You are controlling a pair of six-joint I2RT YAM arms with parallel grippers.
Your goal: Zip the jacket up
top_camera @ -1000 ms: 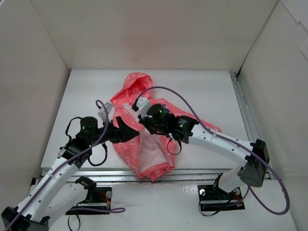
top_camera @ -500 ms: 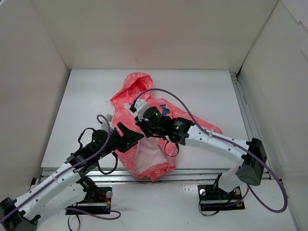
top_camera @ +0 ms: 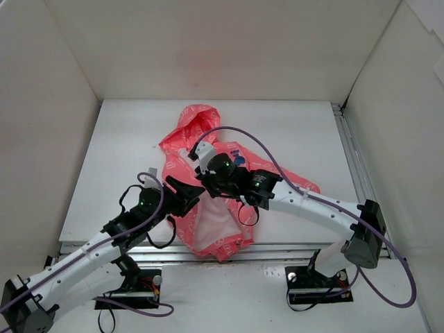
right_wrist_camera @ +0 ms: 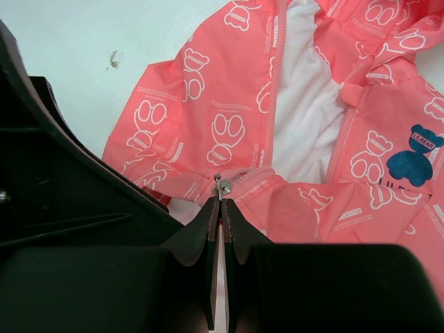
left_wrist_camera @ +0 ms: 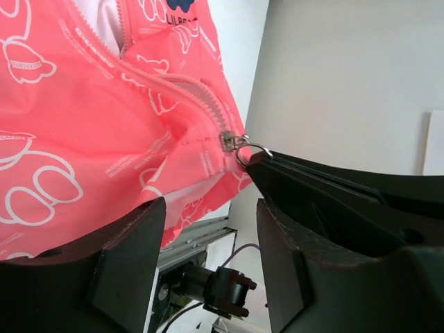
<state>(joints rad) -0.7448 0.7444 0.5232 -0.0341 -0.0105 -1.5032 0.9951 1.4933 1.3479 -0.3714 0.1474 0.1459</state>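
While the jacket [top_camera: 211, 222] lies open-fronted on the tabletop [top_camera: 291, 132], hood toward the far wall, the right tool [right_wrist_camera: 220, 201] is clenched on the zipper pull [right_wrist_camera: 218, 182] near the hem; the left tool [left_wrist_camera: 208, 211] stands released beside that hem, fingers apart.

Top view: left arm [top_camera: 90, 243] and right arm [top_camera: 312, 205] hide the jacket [top_camera: 198, 121] middle. Left wrist view: emblem [left_wrist_camera: 182, 5] cut by the top edge; right wrist view: its lettering readable.
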